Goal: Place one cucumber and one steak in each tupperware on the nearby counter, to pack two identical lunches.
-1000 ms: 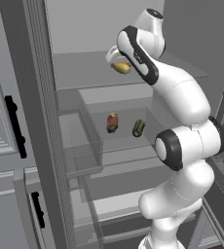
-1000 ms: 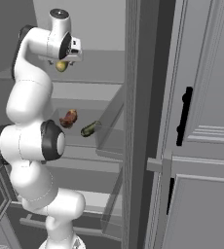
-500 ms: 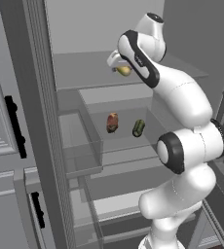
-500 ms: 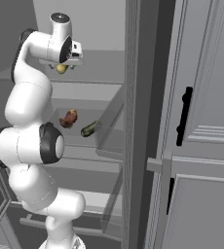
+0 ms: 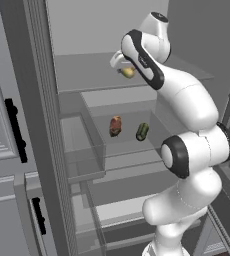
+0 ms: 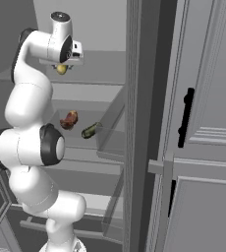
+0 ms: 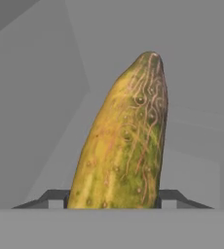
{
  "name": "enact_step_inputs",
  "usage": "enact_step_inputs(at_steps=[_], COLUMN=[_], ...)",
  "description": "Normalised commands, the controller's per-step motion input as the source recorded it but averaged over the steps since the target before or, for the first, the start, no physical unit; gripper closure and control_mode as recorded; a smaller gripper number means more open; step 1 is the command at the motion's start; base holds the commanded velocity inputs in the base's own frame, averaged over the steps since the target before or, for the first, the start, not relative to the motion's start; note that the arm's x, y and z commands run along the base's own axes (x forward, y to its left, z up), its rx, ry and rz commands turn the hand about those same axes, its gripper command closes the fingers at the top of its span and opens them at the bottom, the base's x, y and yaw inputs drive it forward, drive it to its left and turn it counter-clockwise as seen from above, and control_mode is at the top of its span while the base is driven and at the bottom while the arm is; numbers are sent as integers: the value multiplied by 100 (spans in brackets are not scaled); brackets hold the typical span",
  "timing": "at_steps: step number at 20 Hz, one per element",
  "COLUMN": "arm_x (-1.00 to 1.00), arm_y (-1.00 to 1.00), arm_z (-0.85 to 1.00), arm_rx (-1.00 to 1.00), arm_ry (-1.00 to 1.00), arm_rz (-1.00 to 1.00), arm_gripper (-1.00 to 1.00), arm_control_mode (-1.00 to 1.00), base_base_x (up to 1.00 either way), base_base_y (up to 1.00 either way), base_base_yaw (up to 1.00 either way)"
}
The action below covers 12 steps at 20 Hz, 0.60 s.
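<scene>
A yellow-green cucumber (image 5: 128,72) (image 6: 61,69) lies on the upper shelf of the open fridge. My gripper (image 5: 123,65) (image 6: 62,63) reaches in over it. In the hand view the cucumber (image 7: 126,146) stands up between the two dark tips, which press against its sides, so the gripper (image 7: 113,200) is shut on it. One shelf lower lie a reddish-brown steak (image 5: 115,126) (image 6: 69,119) and a darker green cucumber (image 5: 142,131) (image 6: 90,130), side by side and apart. The tupperware and the counter are out of view.
The fridge's grey door post (image 5: 37,125) (image 6: 137,123) stands close to the arm. Grey panelled cabinet doors with black handles (image 6: 186,118) (image 5: 14,130) flank the opening. A clear bin wall (image 5: 84,145) borders the lower shelf, with further shelves and drawers below.
The jaws have closed from wide open onto the yellow-green cucumber on the upper shelf. The hand has shifted slightly towards it. The steak and darker cucumber have not moved.
</scene>
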Motion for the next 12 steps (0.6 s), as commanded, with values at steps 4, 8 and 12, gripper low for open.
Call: enact_step_inputs(at_steps=[4, 8, 12], arm_x=[-30, -98, -100], arm_y=[-13, -50, -35], arm_z=[-3, -25, -26], arm_rx=[0, 3, 4], arm_ry=[1, 0, -7], arm_rz=[0, 0, 0], arm_gripper=[100, 100, 100], arm_control_mode=[-100, -100, -100], base_base_x=[0, 0, 0], base_base_y=[0, 0, 0], base_base_yaw=[0, 0, 0])
